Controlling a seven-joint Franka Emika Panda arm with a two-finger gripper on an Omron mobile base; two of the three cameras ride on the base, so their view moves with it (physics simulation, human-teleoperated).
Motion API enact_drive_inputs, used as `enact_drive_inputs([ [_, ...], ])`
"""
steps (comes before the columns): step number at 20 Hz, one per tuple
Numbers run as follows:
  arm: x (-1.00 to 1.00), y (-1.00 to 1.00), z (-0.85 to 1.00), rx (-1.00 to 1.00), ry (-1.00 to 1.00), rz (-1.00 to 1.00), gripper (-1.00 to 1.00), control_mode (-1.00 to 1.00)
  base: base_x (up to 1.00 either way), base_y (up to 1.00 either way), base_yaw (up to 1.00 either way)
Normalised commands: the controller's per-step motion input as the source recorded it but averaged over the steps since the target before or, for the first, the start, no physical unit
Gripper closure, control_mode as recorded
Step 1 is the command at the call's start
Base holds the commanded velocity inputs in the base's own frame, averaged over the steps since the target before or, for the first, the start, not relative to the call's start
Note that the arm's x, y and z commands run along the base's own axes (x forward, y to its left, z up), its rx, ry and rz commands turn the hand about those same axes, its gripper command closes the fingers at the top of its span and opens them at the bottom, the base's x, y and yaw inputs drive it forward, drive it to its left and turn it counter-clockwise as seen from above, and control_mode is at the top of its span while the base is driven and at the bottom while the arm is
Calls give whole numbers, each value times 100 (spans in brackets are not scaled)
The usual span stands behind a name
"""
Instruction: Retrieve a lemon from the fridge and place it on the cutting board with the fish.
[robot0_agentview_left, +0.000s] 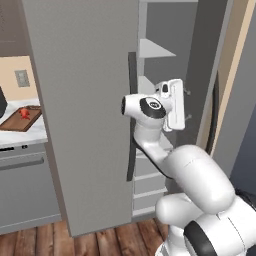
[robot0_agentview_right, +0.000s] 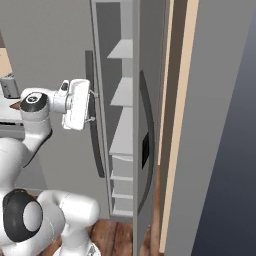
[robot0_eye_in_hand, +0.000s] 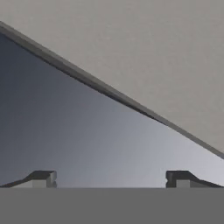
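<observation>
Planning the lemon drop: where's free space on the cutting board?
Fish sits near the cutting board's centre. The near-left part up to the rim looks bare; so does the strip right of the fish. The gripper is open, empty, at the fridge.

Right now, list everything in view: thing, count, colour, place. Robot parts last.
fridge: 1, matte grey, centre; left door shut, right door swung open
fridge handle: 1 on the shut door, dark, vertical, just behind the arm
fridge shelves: several, grey, stacked inside, with drawers below; no lemon seen on them
cutting board: 1, brown wood, on the counter at far left
fish: 1, red-orange, on the cutting board
counter: 1, pale marbled top, grey drawer fronts below
floor: brown wood planks
gripper: 1, white with dark fingertips, open, empty, at the fridge opening
arm: 1, white with dark joints, lower right in the left base view
</observation>
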Motion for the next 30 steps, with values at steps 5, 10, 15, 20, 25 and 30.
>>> enact_drive_inputs([
  [5,54,-12,-9,-12,7,-14,-100,-100,0,0,0],
  [10,50,-70,-5,0,18,-15,-100,-100,0,0,0],
  [15,49,-53,0,3,16,-9,-100,-100,0,0,0],
  [20,20,-39,0,2,2,0,-100,-100,0,0,0],
  [25,1,-67,0,3,0,-1,-100,-100,0,0,0],
  [30,0,-83,0,5,0,-2,-100,-100,0,0,0],
])
